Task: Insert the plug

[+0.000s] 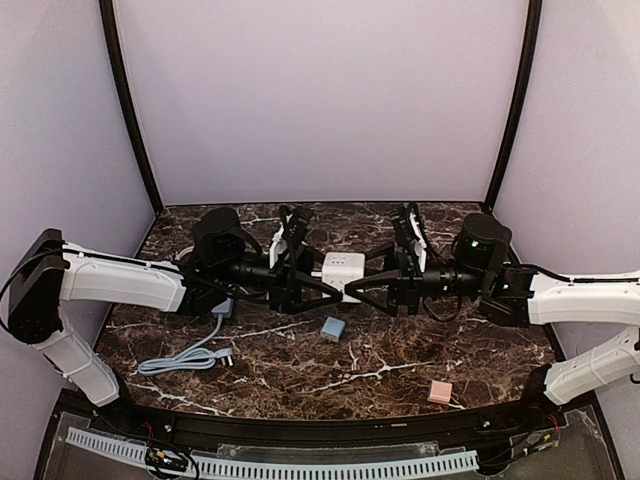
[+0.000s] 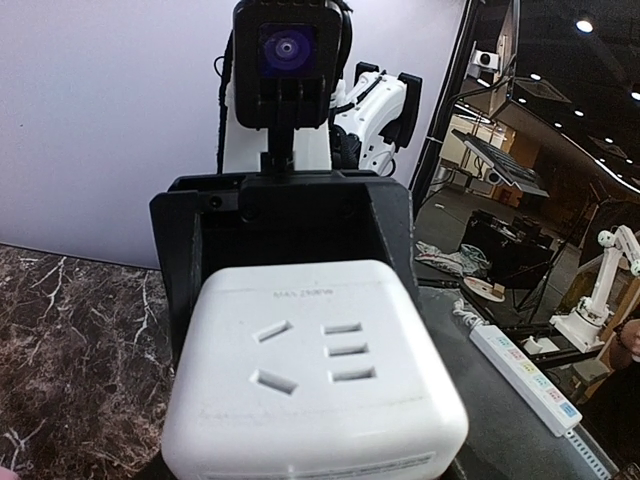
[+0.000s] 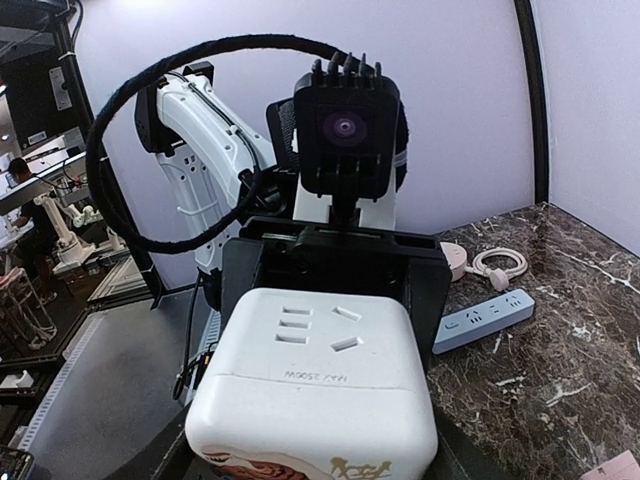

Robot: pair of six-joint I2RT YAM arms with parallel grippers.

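A white cube socket [image 1: 342, 271] sits between both grippers at mid-table. My left gripper [image 1: 326, 277] comes in from the left and my right gripper [image 1: 362, 280] from the right, each shut on the cube's sides. The left wrist view shows the cube's slotted face [image 2: 315, 365] with the right gripper's fingers [image 2: 175, 260] flanking it. The right wrist view shows the cube [image 3: 318, 375] with the left gripper's fingers [image 3: 432, 290] around it. A small blue plug cube [image 1: 332, 329] lies on the marble just in front. A grey-blue cord with a plug end [image 1: 226, 355] lies at the front left.
A blue power strip [image 3: 485, 320] and a round white socket with a coiled cord [image 3: 492, 264] lie behind the left arm. A pink block [image 1: 440, 391] lies at the front right. Purple walls close the back and sides.
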